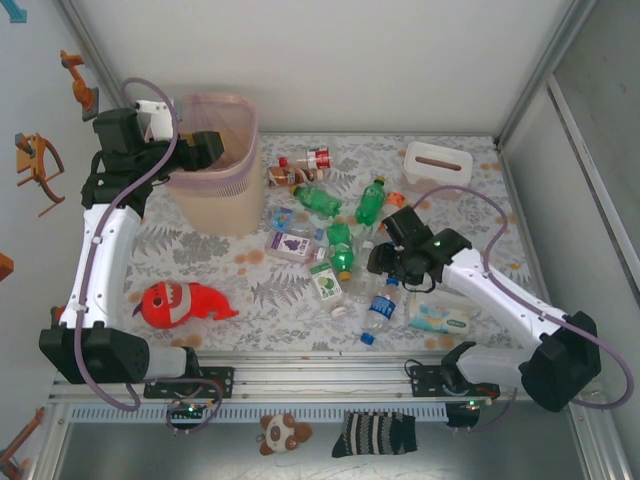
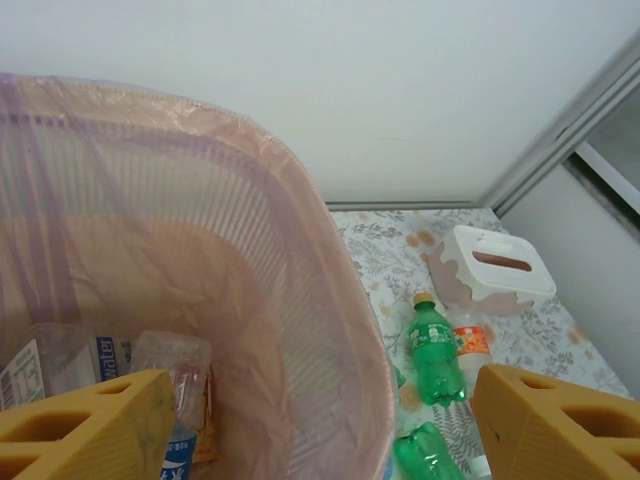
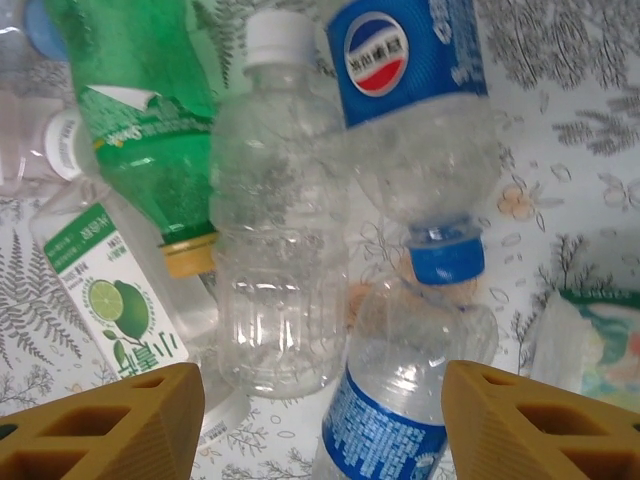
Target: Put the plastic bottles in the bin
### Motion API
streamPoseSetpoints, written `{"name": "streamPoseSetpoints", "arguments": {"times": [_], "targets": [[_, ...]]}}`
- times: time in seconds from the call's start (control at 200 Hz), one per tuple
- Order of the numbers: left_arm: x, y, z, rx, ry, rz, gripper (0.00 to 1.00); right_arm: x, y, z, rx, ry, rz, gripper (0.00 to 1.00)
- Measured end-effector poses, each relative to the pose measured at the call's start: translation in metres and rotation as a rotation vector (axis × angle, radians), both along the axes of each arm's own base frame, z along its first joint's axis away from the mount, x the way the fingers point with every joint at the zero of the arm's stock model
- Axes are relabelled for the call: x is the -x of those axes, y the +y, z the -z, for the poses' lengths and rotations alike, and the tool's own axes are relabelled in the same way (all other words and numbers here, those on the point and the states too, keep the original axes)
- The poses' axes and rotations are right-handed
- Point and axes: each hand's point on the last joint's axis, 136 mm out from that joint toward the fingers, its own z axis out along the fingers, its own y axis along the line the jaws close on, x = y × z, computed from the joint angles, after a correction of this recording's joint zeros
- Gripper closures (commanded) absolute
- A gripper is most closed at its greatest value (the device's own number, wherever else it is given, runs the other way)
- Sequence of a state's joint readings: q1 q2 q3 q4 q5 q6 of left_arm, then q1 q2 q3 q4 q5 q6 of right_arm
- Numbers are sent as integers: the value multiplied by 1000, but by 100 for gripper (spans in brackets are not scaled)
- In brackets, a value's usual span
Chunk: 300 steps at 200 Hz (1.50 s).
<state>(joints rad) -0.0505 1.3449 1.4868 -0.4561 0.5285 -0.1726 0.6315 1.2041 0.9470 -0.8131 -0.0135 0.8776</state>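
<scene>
Leaf-printed counter [image 1: 210,255] carries the plastic bottles [image 1: 340,245] heaped mid-surface, a few already in the bin [image 1: 215,205]; left pincer [image 2: 320,405] hangs apart and empty over it; right pincer [image 3: 322,400], jaws apart, straddles the white-capped bottle [image 3: 275,250] and a blue-labelled bottle [image 3: 385,410]; best centre on one alone before closing.

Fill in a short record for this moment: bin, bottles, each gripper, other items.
bin: upright at the back left of the table
bottles in bin: a few clear ones at the bottom
bottles on table: many, green and clear, scattered mid-table to the right of the bin
left gripper: open, empty, above the bin's mouth
right gripper: open, over the clear white-capped bottle, not gripping
other items: red plush fish, tissue box, wipes pack
</scene>
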Motion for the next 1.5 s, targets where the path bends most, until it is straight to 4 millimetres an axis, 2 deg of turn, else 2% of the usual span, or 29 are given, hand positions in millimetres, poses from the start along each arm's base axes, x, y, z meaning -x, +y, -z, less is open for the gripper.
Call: {"name": "streamPoseSetpoints", "arguments": {"times": [0.26,0.436,0.871,1.192,1.502], "targets": [[6,-5,6,40,11,20,22,28,-14,39,13,107,133,38],[12,-8,4,63,9,37,22,34,-17,55,11,133,199,38],[23,-13,-2,106,2,62,22,20,-9,76,19,146,255,32],[28,-14,-9,117,-11,64,22,10,0,97,25,157,256,37],[27,-14,-5,130,1,64,22,7,2,95,12,144,251,42]]}}
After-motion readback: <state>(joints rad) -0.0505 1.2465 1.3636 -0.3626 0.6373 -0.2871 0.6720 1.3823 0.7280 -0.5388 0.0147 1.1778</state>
